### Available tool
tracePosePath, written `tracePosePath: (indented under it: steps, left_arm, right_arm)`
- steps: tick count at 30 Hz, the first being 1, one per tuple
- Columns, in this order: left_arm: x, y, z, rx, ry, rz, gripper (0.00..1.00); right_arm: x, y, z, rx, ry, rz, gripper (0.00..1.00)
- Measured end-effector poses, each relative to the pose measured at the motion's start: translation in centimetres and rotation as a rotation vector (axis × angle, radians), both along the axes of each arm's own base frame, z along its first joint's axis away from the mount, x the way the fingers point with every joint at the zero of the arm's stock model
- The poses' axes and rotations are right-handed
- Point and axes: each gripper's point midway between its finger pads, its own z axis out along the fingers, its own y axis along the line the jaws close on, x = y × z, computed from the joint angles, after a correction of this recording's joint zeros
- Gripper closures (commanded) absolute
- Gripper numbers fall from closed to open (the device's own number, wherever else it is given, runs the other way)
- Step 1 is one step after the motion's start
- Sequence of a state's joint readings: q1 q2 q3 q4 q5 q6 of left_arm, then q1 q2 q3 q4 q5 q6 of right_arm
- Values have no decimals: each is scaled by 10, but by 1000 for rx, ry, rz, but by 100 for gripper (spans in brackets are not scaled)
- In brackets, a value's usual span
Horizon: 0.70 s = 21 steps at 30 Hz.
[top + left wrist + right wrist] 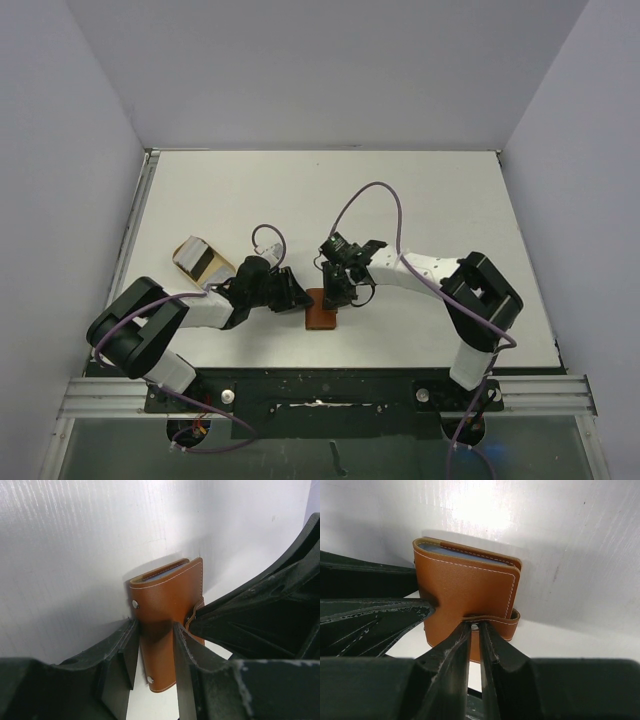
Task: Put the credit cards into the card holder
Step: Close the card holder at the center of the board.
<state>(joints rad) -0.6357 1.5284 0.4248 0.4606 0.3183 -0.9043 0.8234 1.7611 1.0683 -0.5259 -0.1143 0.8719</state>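
The card holder (pixel 322 312) is a brown leather wallet, folded shut, lying on the table between both arms. In the left wrist view the card holder (pixel 167 605) sits between my left gripper's (pixel 155 626) fingers, which close on its two sides. My right gripper (pixel 475 625) has its fingers almost together, with the tips on the snap strap (pixel 492 617) of the card holder (pixel 465 587). A pale blue edge (pixel 451 551) shows inside the fold; I cannot tell whether it is card or lining. No loose credit cards are in view.
A tan squarish tray (pixel 205 260) lies on the table to the left of the left arm. The white table (pixel 430 200) is walled on three sides. Both grippers (pixel 300 295) (pixel 338 288) crowd the wallet, nearly touching each other.
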Motion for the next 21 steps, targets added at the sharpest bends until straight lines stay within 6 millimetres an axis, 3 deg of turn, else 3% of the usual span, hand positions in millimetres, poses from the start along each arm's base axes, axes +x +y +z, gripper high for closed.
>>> tracePosePath:
  steps: [9,17,21]
  left_arm:
    - [0,0,0,-2,-2,0,70]
    - [-4,3,1,15,10,-8,69]
    - [0,5,14,20,-7,-11,66]
  right_arm:
    - [1,0,0,-59,53,16,85]
    - [7,2,10,-71,40,30,75]
    - [14,1,13,-98,-13,40,74]
